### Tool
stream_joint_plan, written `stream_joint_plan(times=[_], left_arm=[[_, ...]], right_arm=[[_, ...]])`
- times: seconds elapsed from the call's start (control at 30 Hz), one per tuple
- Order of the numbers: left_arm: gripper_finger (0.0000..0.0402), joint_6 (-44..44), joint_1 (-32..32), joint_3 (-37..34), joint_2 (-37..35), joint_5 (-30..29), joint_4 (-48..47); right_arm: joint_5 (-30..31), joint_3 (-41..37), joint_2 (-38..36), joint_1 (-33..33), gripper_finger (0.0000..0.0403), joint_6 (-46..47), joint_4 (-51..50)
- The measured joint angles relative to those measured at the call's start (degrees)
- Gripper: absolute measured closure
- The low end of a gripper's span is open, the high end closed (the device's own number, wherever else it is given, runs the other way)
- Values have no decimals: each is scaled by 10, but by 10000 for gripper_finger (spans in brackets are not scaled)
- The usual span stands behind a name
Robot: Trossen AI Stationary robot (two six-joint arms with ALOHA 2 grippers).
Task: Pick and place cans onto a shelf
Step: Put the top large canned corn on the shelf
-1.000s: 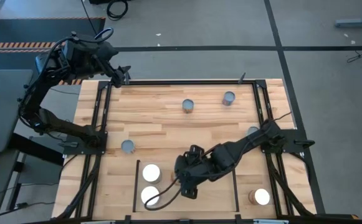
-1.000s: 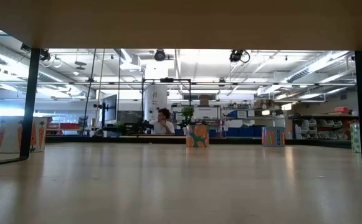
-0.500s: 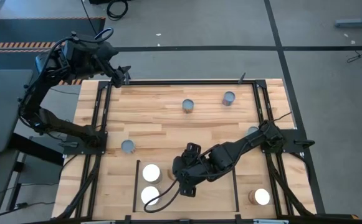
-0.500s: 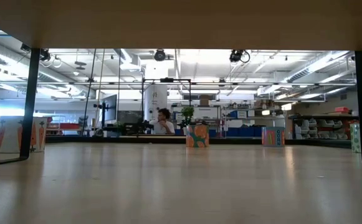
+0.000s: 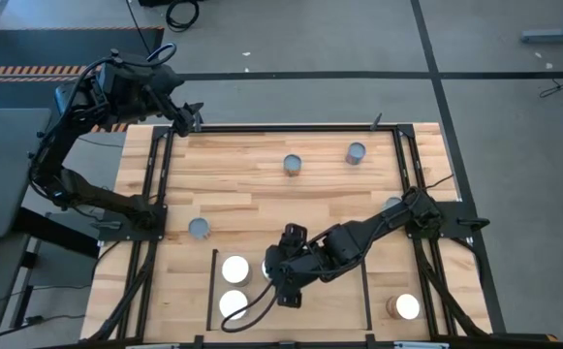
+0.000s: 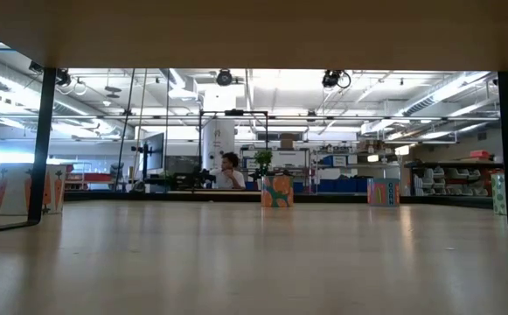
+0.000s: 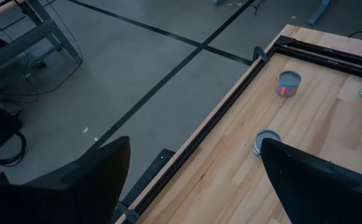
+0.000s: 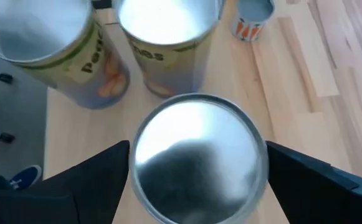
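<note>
My right gripper (image 5: 279, 281) is over the pale shelf panel (image 5: 329, 305), shut on a metal-topped can (image 8: 196, 155) that it hides in the high view. Just ahead of it two white-topped cans (image 5: 234, 269) (image 5: 233, 304) stand on the shelf; they also show in the right wrist view (image 8: 162, 37) (image 8: 50, 43). Another white-topped can (image 5: 407, 306) stands near right. Grey-topped cans (image 5: 293, 164) (image 5: 356, 152) (image 5: 199, 228) stand on the plank table; one more (image 5: 392, 205) is partly hidden by the right arm. My left gripper (image 5: 192, 116) is open and empty at the far left corner. My right gripper pinches the can between its two fingers, one on each opposite side of the round wall just under the top rim (image 8: 134, 171). The fingers come from above, slanting down. The can sits upright with its top up. Whether its base rests on the shelf does not show.
Thin black rails (image 5: 211, 291) (image 5: 366, 291) edge the shelf, and a black frame (image 5: 402, 165) runs around the table. The left wrist view shows the table's far edge with two grey-topped cans (image 7: 288, 83) (image 7: 266, 143) and the floor beyond. The low view shows several cans.
My right gripper has moved a little toward the table's left edge with the can, closer to the two white-topped cans on the shelf.
</note>
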Motion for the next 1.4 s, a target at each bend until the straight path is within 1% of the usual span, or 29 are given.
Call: stream_joint_plan(times=[0.2, 0.33, 0.43, 0.53, 0.63, 0.83, 0.97, 1.13, 1.27, 1.4], left_arm=[[37, 0, 0, 0, 0, 0, 0], [37, 0, 0, 0, 0, 0, 0], [37, 0, 0, 0, 0, 0, 0], [37, 0, 0, 0, 0, 0, 0], [37, 0, 0, 0, 0, 0, 0], [37, 0, 0, 0, 0, 0, 0], [37, 0, 0, 0, 0, 0, 0], [37, 0, 0, 0, 0, 0, 0], [37, 0, 0, 0, 0, 0, 0], [37, 0, 0, 0, 0, 0, 0]], right_arm=[[-15, 0, -2, -1, 37, -3, 40], [-22, 1, -31, -1, 37, -6, 43], [-21, 2, -54, -1, 37, -17, 0], [-21, 2, -61, 1, 37, -18, -60], [-25, 2, -56, 9, 37, -15, -100], [-30, 0, -12, 15, 37, 4, -99], [-10, 0, -1, 14, 37, 27, -97], [18, 1, -1, 12, 37, 29, -92], [14, 1, -1, 7, 37, 26, -92], [-11, 0, -5, 9, 37, 16, -94]])
